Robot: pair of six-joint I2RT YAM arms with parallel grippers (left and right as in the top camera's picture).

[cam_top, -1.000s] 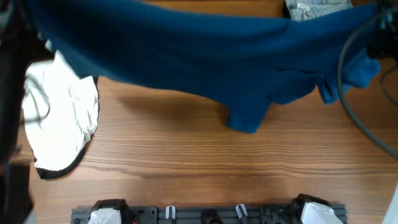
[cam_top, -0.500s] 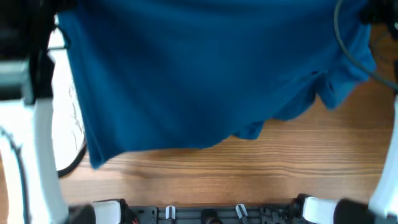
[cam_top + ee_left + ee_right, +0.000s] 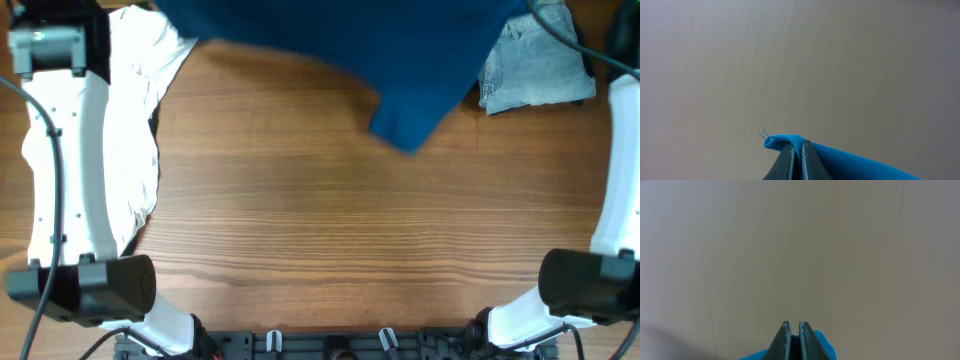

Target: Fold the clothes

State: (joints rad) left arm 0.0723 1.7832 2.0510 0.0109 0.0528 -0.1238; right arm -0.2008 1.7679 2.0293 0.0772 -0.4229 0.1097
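Observation:
The dark blue shirt [image 3: 400, 60] hangs across the far edge of the overhead view, one sleeve drooping toward the table middle. My left gripper [image 3: 794, 146] is shut on a corner of the blue shirt [image 3: 850, 160], pinched between the jaws with a thread sticking out. My right gripper [image 3: 795, 327] is shut on another bit of the blue shirt [image 3: 822, 345]. Both grippers are beyond the overhead view's top edge; only the white arms show. A white shirt [image 3: 125, 120] lies at the left. Light blue jeans [image 3: 535, 65] lie at the far right.
The left arm [image 3: 60, 170] and the right arm [image 3: 610, 170] stand along the two sides of the wooden table [image 3: 330, 230]. A black rail [image 3: 330, 345] runs along the front edge. Both wrist views face a plain blurred surface.
The blue shirt has been swung up and back toward the far edge, uncovering the jeans and most of the table. Both arms have moved far out, now showing along the sides.

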